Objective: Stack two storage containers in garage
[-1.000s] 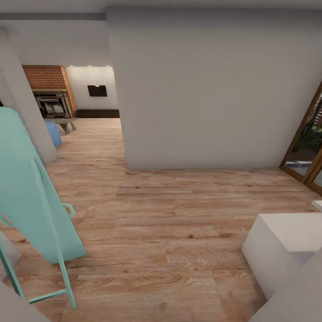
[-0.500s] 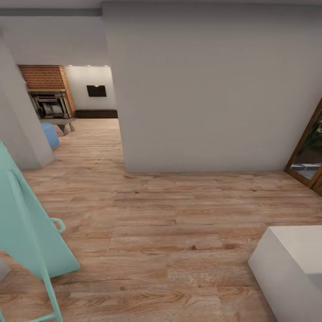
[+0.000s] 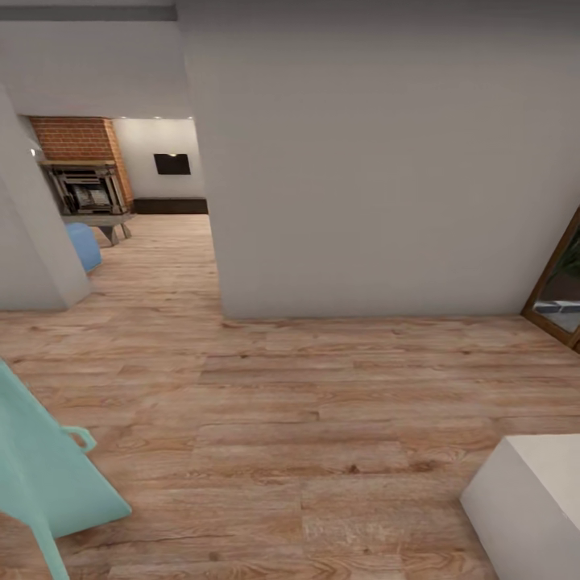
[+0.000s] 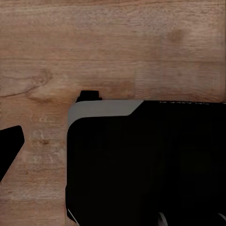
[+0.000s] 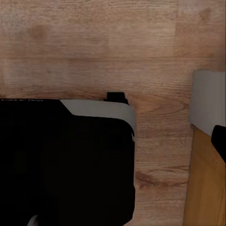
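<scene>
Since a second ago your view has swung and crept forward: the teal frame (image 3: 48,483) has slid toward the lower left edge, the white block (image 3: 532,499) has dropped toward the lower right corner, and the grey wall (image 3: 370,161) now fills more of the picture. That reads as the base driving on, not as anything in the room shifting. Ahead on your left, past the wall's corner, the living room opens up, with its brick fireplace (image 3: 80,173), black TV (image 3: 173,163) and a blue seat (image 3: 83,246). No containers are visible yet, so expect them further inside that room. Both wrist cameras look down over the robot's dark body (image 4: 150,165) at plank floor (image 3: 322,419); you cannot tell how either gripper's fingers stand.
</scene>
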